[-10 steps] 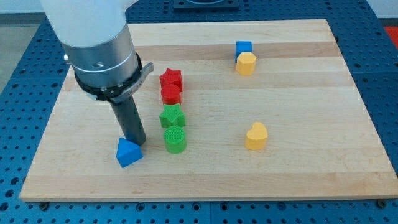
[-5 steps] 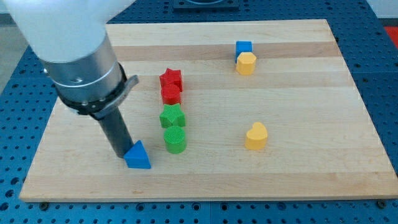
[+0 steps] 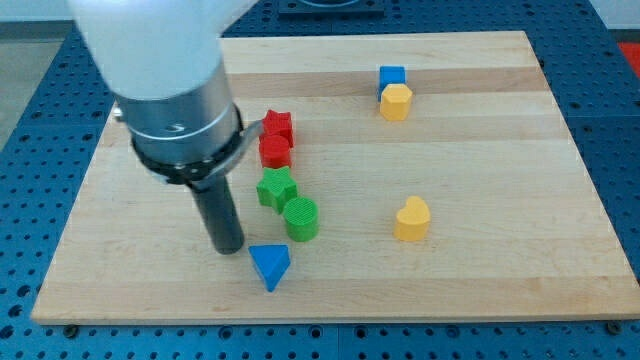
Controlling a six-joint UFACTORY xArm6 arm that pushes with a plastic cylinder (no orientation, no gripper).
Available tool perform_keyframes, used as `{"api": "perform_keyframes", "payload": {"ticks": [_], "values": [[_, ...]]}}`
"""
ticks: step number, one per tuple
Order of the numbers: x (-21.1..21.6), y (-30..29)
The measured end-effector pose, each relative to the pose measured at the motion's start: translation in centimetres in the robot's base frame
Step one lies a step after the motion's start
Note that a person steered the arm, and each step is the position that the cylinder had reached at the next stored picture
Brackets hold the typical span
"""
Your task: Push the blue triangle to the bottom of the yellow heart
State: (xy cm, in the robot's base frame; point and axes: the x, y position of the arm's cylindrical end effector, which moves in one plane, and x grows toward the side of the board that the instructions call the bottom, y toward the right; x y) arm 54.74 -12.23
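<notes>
The blue triangle [image 3: 269,265] lies near the board's bottom edge, left of centre. My tip [image 3: 229,247] stands just to its upper left, close to it; contact cannot be told. The yellow heart [image 3: 411,219] sits well to the view's right of the triangle and a little higher. The green cylinder [image 3: 301,219] lies just above and right of the triangle.
A green star [image 3: 276,187] sits above the green cylinder, with a red cylinder [image 3: 275,151] and a red star [image 3: 277,125] above it. A blue cube [image 3: 391,76] and a yellow hexagon [image 3: 396,101] sit at the top right. The wooden board [image 3: 500,150] lies on a blue perforated table.
The blue triangle has slid right and down and turned. My tip has moved right behind it. The green cylinder has shifted right and slightly up.
</notes>
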Motion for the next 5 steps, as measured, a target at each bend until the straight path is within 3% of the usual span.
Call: {"api": "perform_keyframes", "payload": {"ticks": [2, 5], "values": [[3.5, 4.7], [1.9, 15.4]]}}
